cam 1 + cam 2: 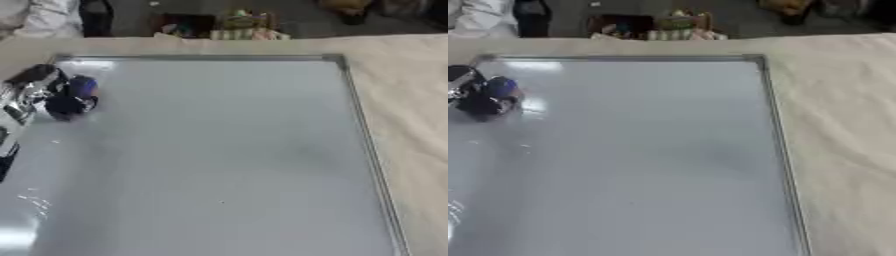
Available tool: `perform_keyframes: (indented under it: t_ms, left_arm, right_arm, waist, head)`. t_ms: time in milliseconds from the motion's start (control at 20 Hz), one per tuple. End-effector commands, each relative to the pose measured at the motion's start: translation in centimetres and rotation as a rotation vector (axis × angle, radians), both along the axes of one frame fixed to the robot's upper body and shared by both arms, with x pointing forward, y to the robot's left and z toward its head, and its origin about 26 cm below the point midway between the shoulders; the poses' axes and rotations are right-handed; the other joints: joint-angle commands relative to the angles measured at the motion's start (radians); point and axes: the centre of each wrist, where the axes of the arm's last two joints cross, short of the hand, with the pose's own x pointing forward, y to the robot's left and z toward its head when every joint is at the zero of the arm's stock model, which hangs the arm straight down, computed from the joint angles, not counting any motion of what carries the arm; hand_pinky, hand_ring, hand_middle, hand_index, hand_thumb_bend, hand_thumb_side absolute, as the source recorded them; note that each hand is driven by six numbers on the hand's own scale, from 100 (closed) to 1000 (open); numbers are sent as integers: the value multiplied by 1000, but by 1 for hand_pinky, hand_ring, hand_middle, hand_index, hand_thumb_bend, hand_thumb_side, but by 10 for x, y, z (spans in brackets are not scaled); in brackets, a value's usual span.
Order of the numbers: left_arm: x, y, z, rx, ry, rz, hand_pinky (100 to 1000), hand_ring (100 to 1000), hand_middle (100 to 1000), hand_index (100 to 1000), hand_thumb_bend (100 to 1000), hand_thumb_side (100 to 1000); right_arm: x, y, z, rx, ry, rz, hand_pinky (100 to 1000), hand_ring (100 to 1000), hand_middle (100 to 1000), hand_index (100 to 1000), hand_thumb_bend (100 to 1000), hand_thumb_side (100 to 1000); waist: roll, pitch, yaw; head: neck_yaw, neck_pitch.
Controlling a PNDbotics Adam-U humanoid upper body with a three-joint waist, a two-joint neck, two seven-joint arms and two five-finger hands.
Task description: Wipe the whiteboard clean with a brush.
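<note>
The left hand (39, 92) curls round a dark blue brush (74, 97), pressed on the whiteboard (219, 150) near its far left corner. It is holding still; next it stays near that corner, away from the faint grey smudge, probably leftover ink. The right hand is out of view.

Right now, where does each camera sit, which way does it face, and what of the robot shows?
Left eye view: in the head, looking down at the whiteboard on a cloth-covered table; the left hand, curled on a blue brush, shows at the left edge.
Right eye view: beside it, facing the same way; the hand sits closer to the edge.
Both share the board, brush and clutter beyond.
</note>
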Motion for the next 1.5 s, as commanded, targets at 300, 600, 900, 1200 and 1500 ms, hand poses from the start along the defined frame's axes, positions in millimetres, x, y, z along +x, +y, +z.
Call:
perform_keyframes:
  t_ms: [300, 600, 900, 1200, 1500]
  left_arm:
    - [2, -3, -2, -28, -5, -5, 644, 763, 650, 549, 361, 431]
    - [2, -4, -3, -33, -8, -4, 623, 740, 608, 530, 281, 436]
    - [3, -4, -4, -32, -5, -4, 602, 711, 569, 514, 196, 414]
    - [3, -4, -5, -32, -6, -4, 577, 666, 508, 488, 166, 399]
    - [4, -4, -5, -20, -16, 3, 551, 603, 427, 468, 194, 393]
  right_arm:
    - [-4, -1, 9, -16, -28, 4, 786, 802, 736, 801, 100, 1000]
    - [-4, -1, 9, -17, -28, 5, 786, 802, 736, 801, 100, 1000]
    - [-5, -1, 9, -17, -32, 6, 786, 802, 737, 801, 100, 1000]
    - [-5, -1, 9, -15, -33, 5, 786, 802, 737, 802, 100, 1000]
    - [-4, -2, 8, -11, -28, 2, 787, 802, 736, 803, 100, 1000]
  waist:
    - [-5, -17, -4]
    - [-6, -17, -4]
    - [-6, -17, -5]
    - [-6, -15, -5]
    - [-5, -18, -5]
  head:
    - [1, -14]
    - [2, -15]
    - [2, -17]
    - [0, -13]
    - [1, -1]
